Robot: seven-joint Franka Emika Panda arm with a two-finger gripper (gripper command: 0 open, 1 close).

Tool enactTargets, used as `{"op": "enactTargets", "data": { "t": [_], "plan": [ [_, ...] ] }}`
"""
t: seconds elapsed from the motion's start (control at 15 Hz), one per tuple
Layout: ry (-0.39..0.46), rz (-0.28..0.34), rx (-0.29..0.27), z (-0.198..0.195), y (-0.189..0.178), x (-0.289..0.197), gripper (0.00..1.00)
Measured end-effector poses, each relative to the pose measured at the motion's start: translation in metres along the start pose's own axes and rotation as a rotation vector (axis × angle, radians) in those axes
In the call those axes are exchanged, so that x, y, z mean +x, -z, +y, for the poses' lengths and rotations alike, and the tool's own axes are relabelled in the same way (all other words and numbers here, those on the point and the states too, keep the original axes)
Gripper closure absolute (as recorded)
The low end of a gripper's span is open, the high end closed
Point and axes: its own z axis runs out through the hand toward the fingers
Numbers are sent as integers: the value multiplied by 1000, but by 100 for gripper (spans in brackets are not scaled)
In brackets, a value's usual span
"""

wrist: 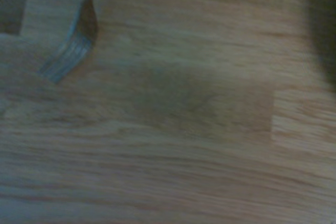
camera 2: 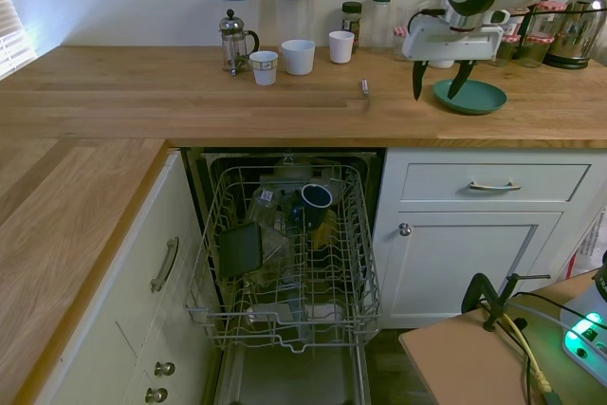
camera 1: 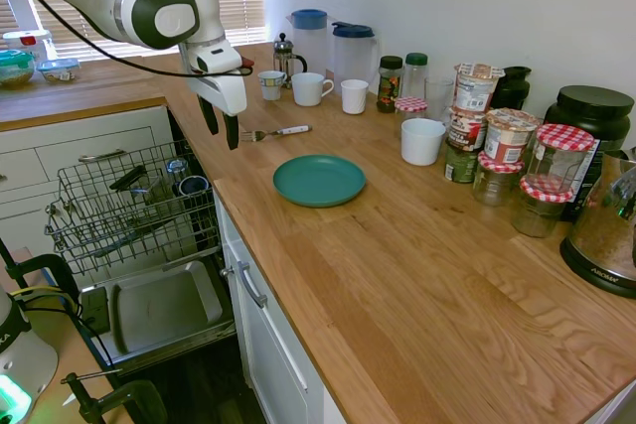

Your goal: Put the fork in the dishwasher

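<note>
While the fork (camera 1: 275, 132) lies untouched on the surface (camera 1: 417, 245) at upper centre, the hand (camera 1: 221, 124) hangs just left of its tines, fingers apart and empty. Approach step in hand; next, centre over the fork, descend, grip. Dishwasher (camera 1: 129, 215) stands open at lower left.

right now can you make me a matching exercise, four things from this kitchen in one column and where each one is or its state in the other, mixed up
Things:
1. fork
2. teal plate
3. gripper
4. dishwasher

Places or states:
A. open, empty, above the counter
B. door down, rack pulled out with dishes in it
C. lying on the counter, tines toward the counter edge
D. flat on the counter, nothing on it

Pairs: 1-C, 2-D, 3-A, 4-B
</note>
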Motion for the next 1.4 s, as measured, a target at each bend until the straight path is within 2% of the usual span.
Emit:
{"op": "enactTargets", "data": {
  "t": [0.47, 0.87, 1.07, 1.4],
  "plan": [
    [-127, 52, 50, -94, -12, 6, 0],
    [-282, 69, 59, -139, -39, 36, 0],
    [-318, 77, 41, -154, -51, 51, 0],
    [-325, 68, -2, -170, -71, 60, 0]
  ]
}}
